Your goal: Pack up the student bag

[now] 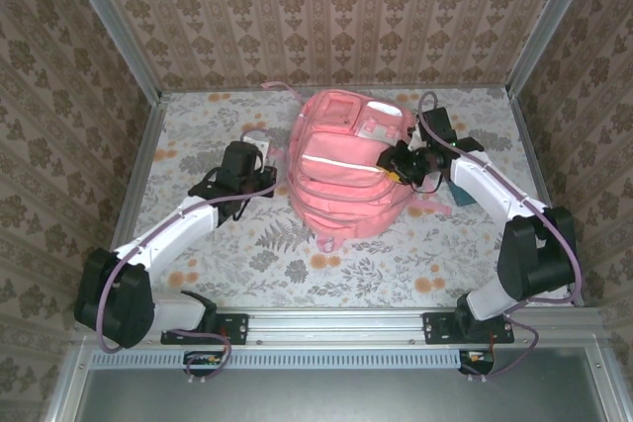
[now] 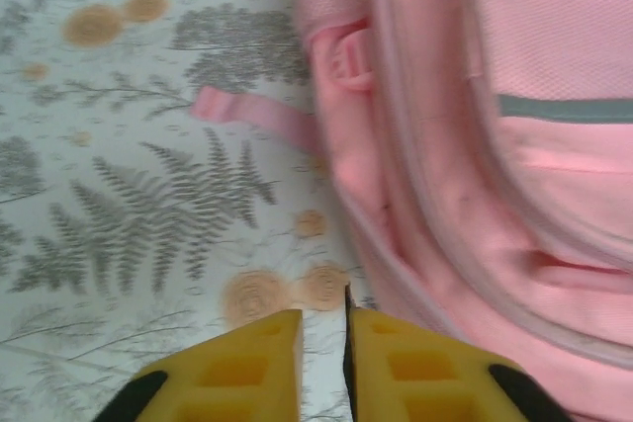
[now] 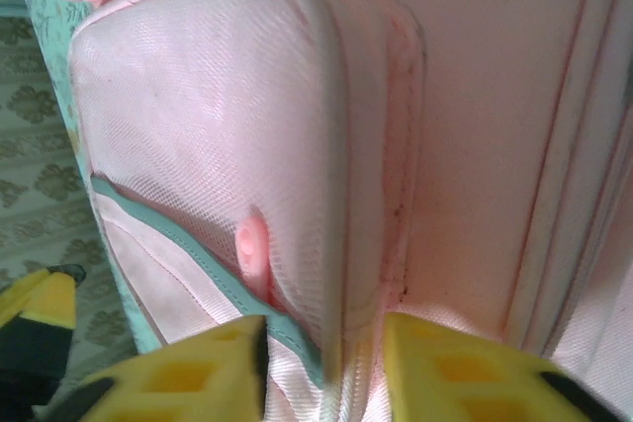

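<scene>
Fern-print table (image 1: 247, 264): your left gripper (image 2: 323, 328), barely parted, flanks the bag (image 2: 475, 195); right gripper (image 3: 323, 338) gapes astride its pocket seam (image 3: 336, 126), likely to steady it.

The bag (image 2: 475, 195) runs off the top, right and bottom edges in both wrist views, and the left one is blurred. The left claw (image 2: 323, 328) and right claw (image 3: 324, 343) are cut at the bottom edge there. From above, the right arm (image 1: 485, 190) hides most of a teal thing (image 1: 461, 192) beside the bag.
</scene>
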Controlling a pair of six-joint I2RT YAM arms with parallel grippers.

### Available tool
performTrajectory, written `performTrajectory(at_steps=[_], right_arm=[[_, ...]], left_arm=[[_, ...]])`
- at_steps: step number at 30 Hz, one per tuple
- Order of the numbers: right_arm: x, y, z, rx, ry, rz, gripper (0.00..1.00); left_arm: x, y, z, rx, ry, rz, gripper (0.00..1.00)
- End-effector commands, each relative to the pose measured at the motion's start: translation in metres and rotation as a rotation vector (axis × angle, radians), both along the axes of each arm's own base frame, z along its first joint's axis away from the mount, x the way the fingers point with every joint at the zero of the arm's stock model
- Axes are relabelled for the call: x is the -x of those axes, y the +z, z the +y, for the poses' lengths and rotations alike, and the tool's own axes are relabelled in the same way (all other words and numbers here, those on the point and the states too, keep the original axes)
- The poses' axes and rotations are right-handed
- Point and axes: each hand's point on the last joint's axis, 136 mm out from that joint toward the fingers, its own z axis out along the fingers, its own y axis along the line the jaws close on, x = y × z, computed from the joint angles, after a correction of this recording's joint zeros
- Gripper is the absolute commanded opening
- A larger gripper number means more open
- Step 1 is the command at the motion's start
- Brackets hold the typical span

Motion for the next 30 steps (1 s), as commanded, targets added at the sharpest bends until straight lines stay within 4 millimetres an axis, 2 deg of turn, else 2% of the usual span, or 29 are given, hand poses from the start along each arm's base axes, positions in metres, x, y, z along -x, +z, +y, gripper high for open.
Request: performTrajectory(at_steps=[1, 4, 6, 8, 11, 14, 17, 20, 24, 30], right_arm=[[0.005, 0.021, -0.019, 0.091, -0.050, -0.046, 0.53], [0.017, 0.029, -0.026, 0.149, -0.108, -0.050, 0.62], [0.026, 0.037, -0.017, 0.132, -0.125, -0.064, 0.64], [0.035, 0.040, 0.001, 0.132, -0.116, -0.067, 0.63], [0.043, 0.047, 0.043, 0.120, -0.042, -0.102, 0.62], [0.045, 0.041, 0.077, 0.138, 0.028, -0.095, 0.57], [0.046, 0.028, 0.095, 0.178, 0.072, -0.073, 0.56], [0.046, 0.013, 0.099, 0.201, 0.080, -0.047, 0.55], [0.047, -0.002, 0.093, 0.235, 0.072, -0.023, 0.56], [0.049, -0.014, 0.082, 0.244, 0.058, 0.003, 0.55]], left_arm=[[0.008, 0.019, -0.022, 0.110, -0.130, 0.000, 0.35], [0.008, 0.021, -0.021, 0.136, -0.121, 0.004, 0.51], [0.006, 0.023, -0.019, 0.158, -0.099, 0.001, 0.61], [-0.002, 0.028, -0.012, 0.186, -0.042, 0.000, 0.66], [-0.013, 0.035, -0.004, 0.274, 0.024, 0.030, 0.70], [-0.027, 0.047, -0.014, 0.411, 0.013, 0.077, 0.70], [-0.042, 0.050, -0.033, 0.480, -0.033, 0.148, 0.70], [-0.061, 0.042, -0.046, 0.500, -0.034, 0.219, 0.67], [-0.082, 0.025, -0.056, 0.489, -0.020, 0.292, 0.62], [-0.088, 0.009, -0.082, 0.504, -0.090, 0.382, 0.56]])
